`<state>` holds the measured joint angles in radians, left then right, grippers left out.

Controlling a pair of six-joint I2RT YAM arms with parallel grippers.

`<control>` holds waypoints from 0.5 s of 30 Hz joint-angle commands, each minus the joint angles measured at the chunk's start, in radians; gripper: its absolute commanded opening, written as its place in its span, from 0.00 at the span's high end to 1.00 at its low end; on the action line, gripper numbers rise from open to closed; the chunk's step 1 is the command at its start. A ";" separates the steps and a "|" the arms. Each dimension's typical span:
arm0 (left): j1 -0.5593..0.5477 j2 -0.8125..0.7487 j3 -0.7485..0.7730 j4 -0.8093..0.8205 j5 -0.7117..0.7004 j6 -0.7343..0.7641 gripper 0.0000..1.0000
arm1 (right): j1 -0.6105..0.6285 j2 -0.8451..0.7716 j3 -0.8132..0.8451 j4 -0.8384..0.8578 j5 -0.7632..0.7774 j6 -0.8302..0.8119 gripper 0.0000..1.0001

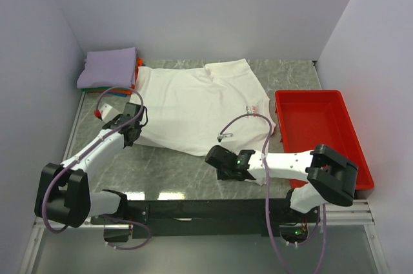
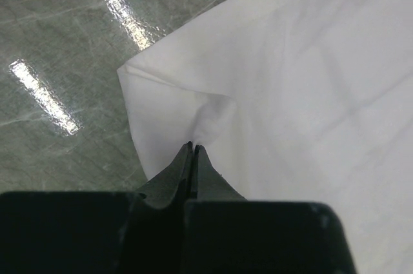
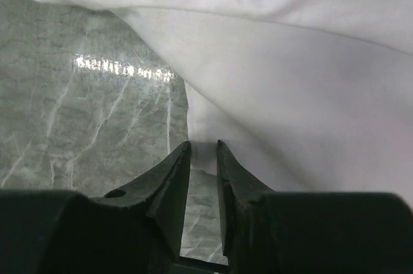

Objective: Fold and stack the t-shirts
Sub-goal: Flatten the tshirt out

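Note:
A white t-shirt [image 1: 193,103] lies spread on the grey marble table, with a small red logo [image 1: 257,107] near its right side. My left gripper [image 1: 132,133] is shut on the shirt's near left corner; in the left wrist view the fingertips [image 2: 192,147] pinch a pucker of white cloth [image 2: 290,80]. My right gripper [image 1: 217,158] is at the near sleeve. In the right wrist view [image 3: 203,146] its jaws stand narrowly apart, with the cloth edge [image 3: 290,93] between the tips. A folded lavender shirt [image 1: 108,68] tops a stack at the back left, with orange [image 1: 139,62] and green edges showing.
A red plastic tray [image 1: 319,133] stands at the right, close to the shirt's right sleeve. Pale walls close in the left, back and right sides. Bare marble table [image 1: 168,167] lies between the shirt's near edge and the arm bases.

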<state>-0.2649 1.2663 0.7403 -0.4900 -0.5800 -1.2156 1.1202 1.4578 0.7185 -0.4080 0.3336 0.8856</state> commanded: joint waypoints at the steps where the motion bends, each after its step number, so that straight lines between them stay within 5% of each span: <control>1: 0.003 -0.050 0.001 0.013 -0.015 0.014 0.99 | 0.020 0.024 0.015 -0.021 0.035 0.033 0.72; 6: 0.004 -0.068 -0.010 0.007 -0.026 0.016 0.99 | 0.041 -0.034 0.048 -0.161 0.047 0.052 1.00; 15: 0.004 -0.090 -0.036 0.024 -0.024 0.028 0.99 | 0.041 -0.315 0.107 -0.330 -0.120 -0.048 1.00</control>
<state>-0.2649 1.2011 0.7101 -0.4828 -0.5819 -1.2106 1.1542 1.2049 0.7521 -0.6437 0.2684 0.8825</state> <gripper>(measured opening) 0.016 0.011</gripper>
